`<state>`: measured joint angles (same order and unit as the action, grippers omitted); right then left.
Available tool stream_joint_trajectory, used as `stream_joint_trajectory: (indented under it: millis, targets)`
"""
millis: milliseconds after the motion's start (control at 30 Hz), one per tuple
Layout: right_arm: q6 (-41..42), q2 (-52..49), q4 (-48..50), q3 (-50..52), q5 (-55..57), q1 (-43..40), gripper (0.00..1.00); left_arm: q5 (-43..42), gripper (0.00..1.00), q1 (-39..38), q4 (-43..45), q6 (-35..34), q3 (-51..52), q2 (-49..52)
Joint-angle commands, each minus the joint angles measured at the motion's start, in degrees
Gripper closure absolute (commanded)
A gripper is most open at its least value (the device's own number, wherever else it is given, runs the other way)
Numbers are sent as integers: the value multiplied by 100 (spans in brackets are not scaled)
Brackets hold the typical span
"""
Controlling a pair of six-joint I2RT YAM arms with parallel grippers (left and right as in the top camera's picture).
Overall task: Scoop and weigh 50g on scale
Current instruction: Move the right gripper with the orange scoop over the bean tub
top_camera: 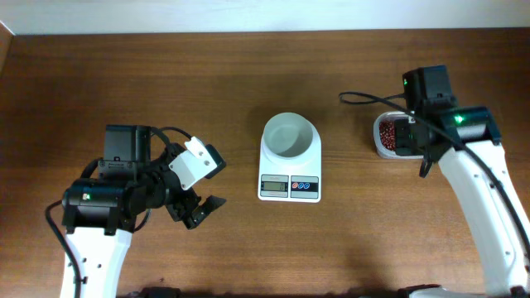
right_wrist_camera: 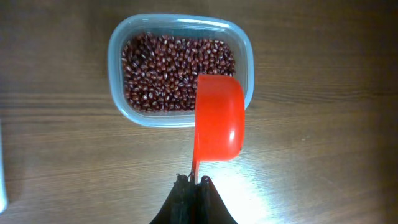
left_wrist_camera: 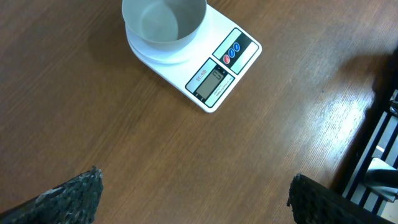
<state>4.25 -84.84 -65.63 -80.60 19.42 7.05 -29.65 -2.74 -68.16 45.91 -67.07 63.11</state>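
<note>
Right wrist view: we see the right end effector (right_wrist_camera: pixel 194 190) pinched narrow on the thin handle tip of the orange-red scoop (right_wrist_camera: pixel 217 118). The scoop's cup straddles the near wall of the clear tub (right_wrist_camera: pixel 118 56), partly over the beans (right_wrist_camera: pixel 165 68) and partly over bare worktop (right_wrist_camera: pixel 323 124). We cannot tell whether the cup touches the rim.

The tub sits to the right of the scale (top_camera: pixel 289 178), apart from it. All the beans are in the tub, and the bowl (top_camera: pixel 290 135) on the scale is empty. The left end effector (left_wrist_camera: pixel 196 196) hangs left of the scale, its jaws wide and holding nothing.

We judge these to be the main risks:
- The hold is at the very end of the handle, so a loaded cup could swivel in the jaws and tip out.
- Nothing steadies the tub, so a push into the heap could slide or tilt it.
- A catch on the tub wall would flick beans onto the worktop.
- A heaped cup could shed beans on the way to the scale.
- A fast pour could overshoot the target, or a low approach could knock the bowl.
</note>
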Motion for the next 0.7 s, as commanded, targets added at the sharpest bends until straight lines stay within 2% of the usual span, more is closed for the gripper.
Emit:
stream_joint_trajectory:
  millis: [0, 133, 300, 667]
  targets:
    - [-345, -514, 114, -107, -101, -256, 96, -98, 1, 28, -9, 92, -44, -7]
    - [-564, -1134, 527, -107, -149, -632, 96, -98, 1, 28, -9, 92, -44, -7]
    - [-883, -1834, 1060, -107, -815, -1172, 96, -98, 1, 28, -9, 92, -44, -7]
    - [-1502, -1978, 1010, -96, -3471, -1991, 96, -98, 1, 28, -9, 92, -44, -7]
